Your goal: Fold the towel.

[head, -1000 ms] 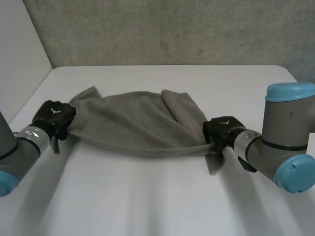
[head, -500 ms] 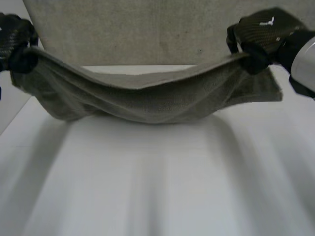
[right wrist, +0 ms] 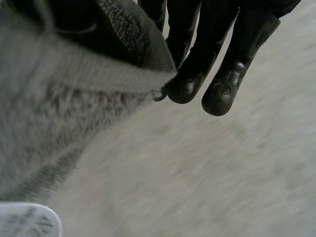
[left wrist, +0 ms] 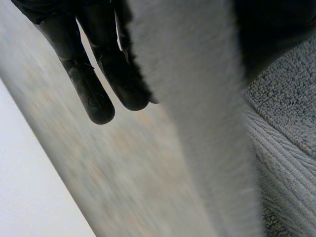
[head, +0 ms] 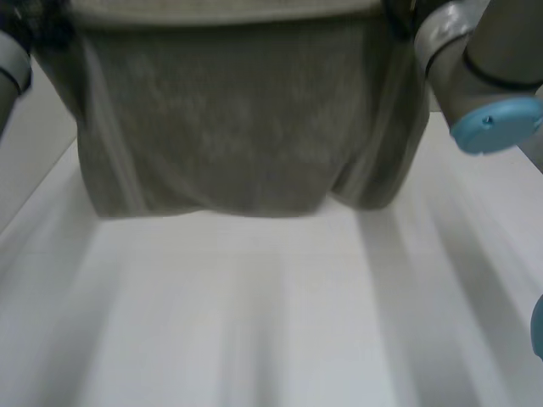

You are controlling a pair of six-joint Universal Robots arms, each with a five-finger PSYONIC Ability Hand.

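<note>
The grey towel (head: 229,119) hangs in the air as a wide curtain, stretched along its upper edge between the two arms. Its lower edge is bunched and uneven and is clear of the white worktop (head: 254,322). The left arm (head: 8,68) is at one upper corner. The right arm (head: 475,59), with its light-blue cap (head: 496,123), is at the other.

The left robot hand (left wrist: 79,74) is clamped on the towel. Its fingers run straight down one face of the hem, and a dark part of the hand presses the other face, so the cloth is pinched between them.

The right robot hand (right wrist: 247,39) is clamped on the towel too — the corner is nipped between its straight fingers and the thumb, with the terry pile hanging away below.

Beside the cloth in the right wrist view is a pale rounded part (right wrist: 27,219) with faint marks — too blurred to read.
</note>
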